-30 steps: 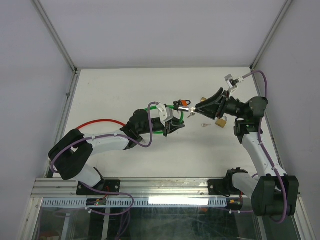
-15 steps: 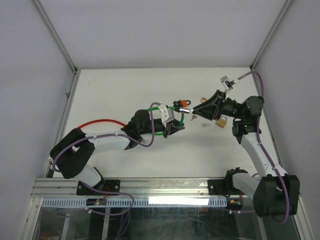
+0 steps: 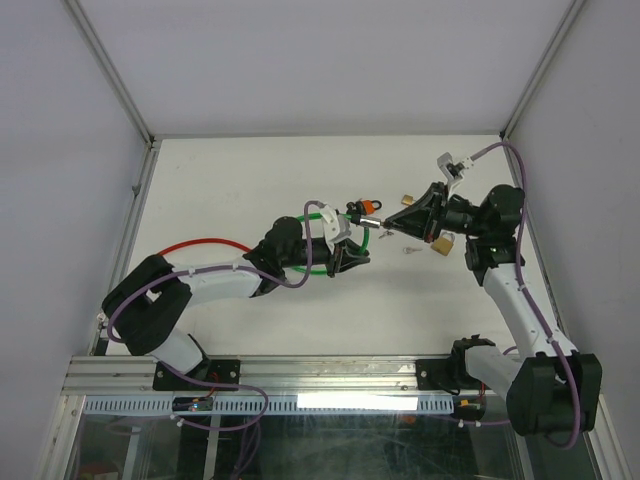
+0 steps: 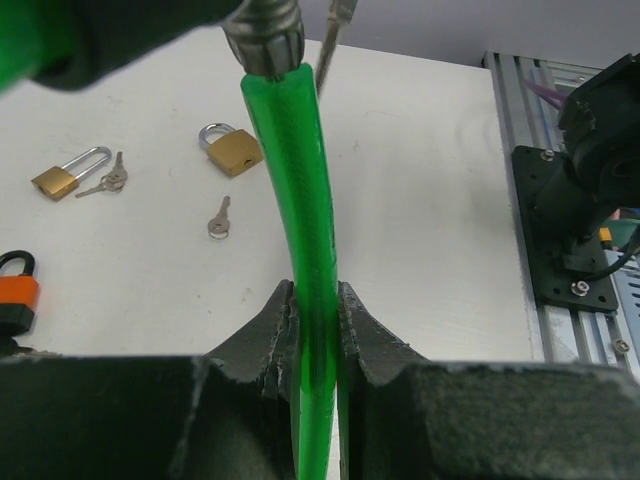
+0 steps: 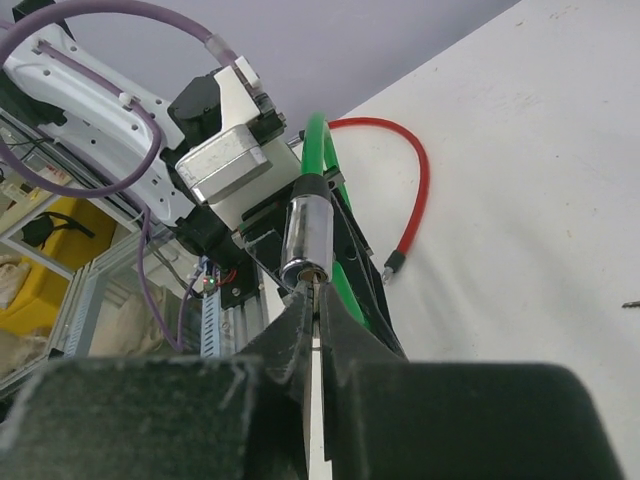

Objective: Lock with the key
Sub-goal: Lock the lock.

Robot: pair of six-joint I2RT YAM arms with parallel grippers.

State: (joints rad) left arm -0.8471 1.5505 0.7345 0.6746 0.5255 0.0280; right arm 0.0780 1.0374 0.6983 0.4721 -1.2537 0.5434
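Note:
A green cable lock (image 3: 318, 214) ends in a silver cylinder (image 3: 368, 219) held above the table's middle. My left gripper (image 4: 317, 300) is shut on the green cable (image 4: 295, 180) just below that cylinder (image 4: 263, 38). From the right, my right gripper (image 3: 392, 226) meets the cylinder's end. In the right wrist view its fingertips (image 5: 300, 315) are pressed together at the keyhole of the cylinder (image 5: 307, 230), pinching the thin key (image 5: 315, 292). Most of the key is hidden between the fingers.
On the table lie a brass padlock (image 4: 236, 152), a second brass padlock (image 4: 62, 178) with keys, a loose key (image 4: 218, 216) and an orange padlock (image 3: 368, 206). A red cable (image 3: 195, 245) curves at the left. Frame rails border the table.
My right gripper has closed from partly open to shut at the cylinder's keyhole and edged slightly left. The left gripper has kept its hold on the green cable.

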